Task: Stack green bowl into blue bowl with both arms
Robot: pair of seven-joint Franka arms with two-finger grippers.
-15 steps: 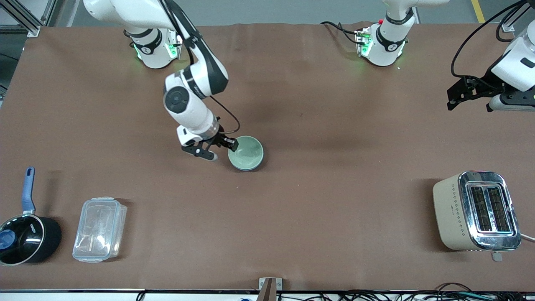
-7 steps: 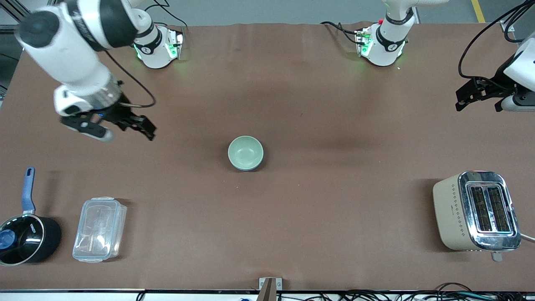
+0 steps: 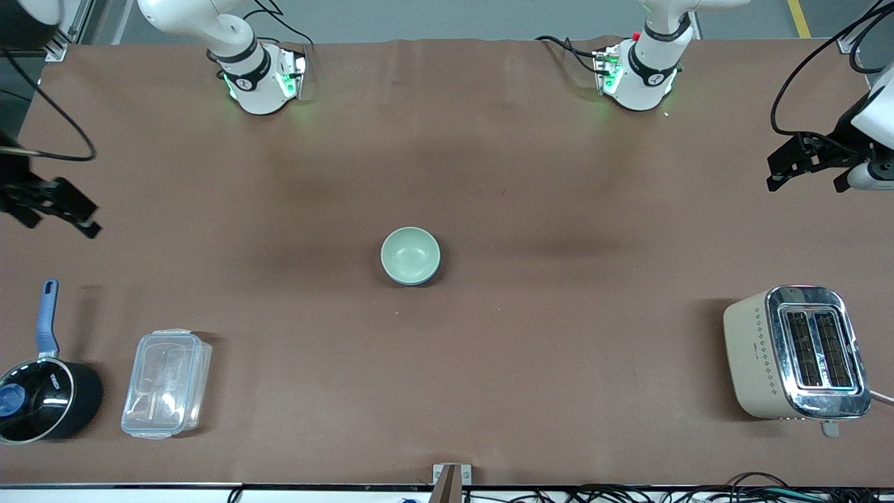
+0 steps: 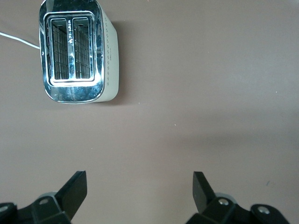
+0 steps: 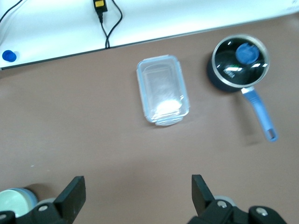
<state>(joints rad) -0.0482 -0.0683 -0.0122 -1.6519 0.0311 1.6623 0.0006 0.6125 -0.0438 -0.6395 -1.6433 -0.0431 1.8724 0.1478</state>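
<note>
Your right gripper point(image 3: 52, 206) has swung away from the green bowl point(image 3: 411, 255) since a second ago, when its fingers sat at the bowl's rim; it now hangs over the table's edge at the right arm's end, well apart from the bowl. The bowl has not shifted: it sits nested in the blue bowl point(image 3: 427, 274), whose darker outside shows only as a thin crescent under the green rim, at the middle of the table point(image 3: 489, 349).

Start with what lies nearest the front camera. At the right arm's end you have the black saucepan point(image 3: 42, 398) with its blue handle and, just beside it, the clear plastic container point(image 3: 166, 383). Both show beyond your right jaws in the right wrist view, the container point(image 5: 162, 90) closer to the gap between them than the saucepan point(image 5: 239, 63), and the stacked bowls point(image 5: 16, 201) peek in beside one finger. Those jaws are spread wide and hold nothing.

At the left arm's end stands the cream toaster point(image 3: 796, 353). Your left gripper point(image 3: 814, 164) has drifted slightly, and it hovers over the table edge there, jaws spread wide and bare, with the toaster point(image 4: 77, 51) well apart from them.

Farthest back, both arm bases stand along the table's edge.
</note>
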